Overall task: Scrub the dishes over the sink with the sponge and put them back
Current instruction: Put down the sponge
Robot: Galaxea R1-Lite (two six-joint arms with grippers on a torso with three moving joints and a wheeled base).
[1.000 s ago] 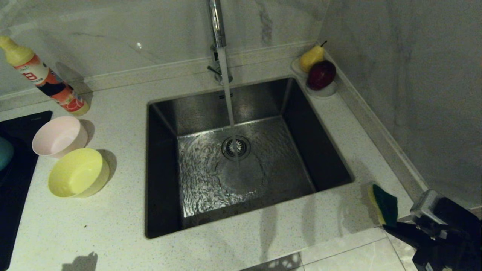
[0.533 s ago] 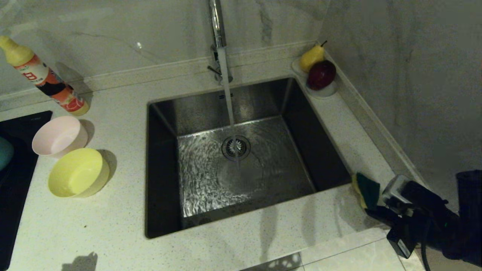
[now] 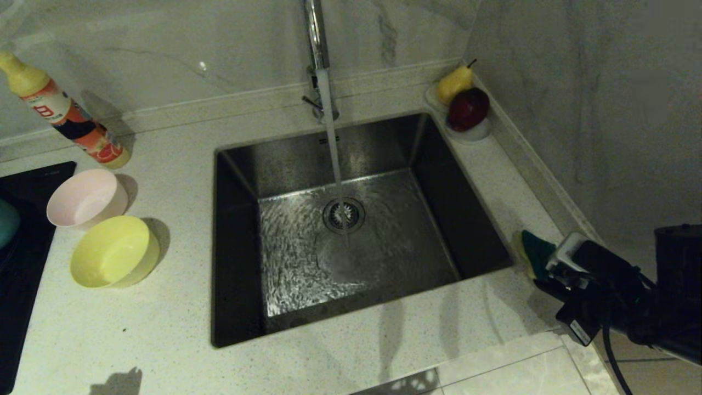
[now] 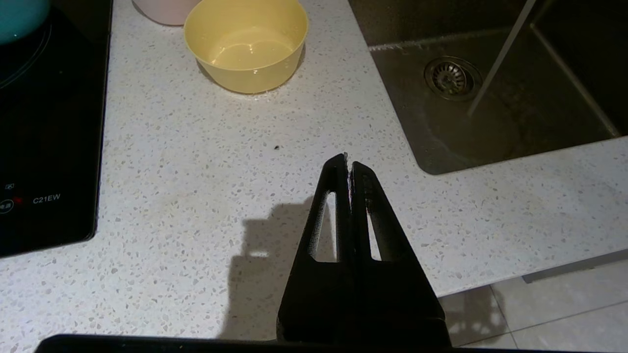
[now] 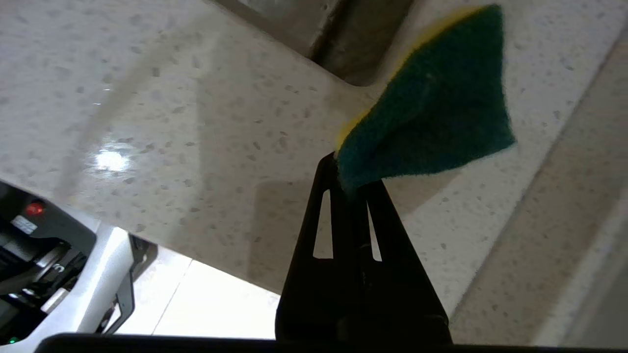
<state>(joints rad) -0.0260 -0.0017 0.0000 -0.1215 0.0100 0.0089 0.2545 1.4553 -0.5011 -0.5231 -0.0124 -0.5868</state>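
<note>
My right gripper [image 3: 544, 281] hangs over the counter at the sink's near right corner, shut on one corner of the sponge [image 3: 535, 253]. The sponge [image 5: 431, 113] sticks out past the fingertips of the right gripper [image 5: 351, 184], green face showing, yellow edge behind. Water runs from the tap [image 3: 316, 33] into the sink [image 3: 236, 263]. Left of the sink stand the pink bowl [image 3: 85, 197] and the yellow bowl [image 3: 112, 251]; a blue bowl [image 3: 6, 222] peeks in at the left edge. My left gripper [image 4: 347, 164] is shut and empty, parked over the front counter, short of the yellow bowl [image 4: 245, 44].
A detergent bottle [image 3: 66, 112] stands near the back wall at the left. A white dish with a pear and a red apple [image 3: 466, 107] sits in the back right corner. A black cooktop [image 3: 22, 263] covers the far left. A wall runs close along the right counter.
My right gripper has carried the sponge away from the counter's front edge, further in and leftward, toward the sink's right rim. The left arm and the bowls have not moved.
</note>
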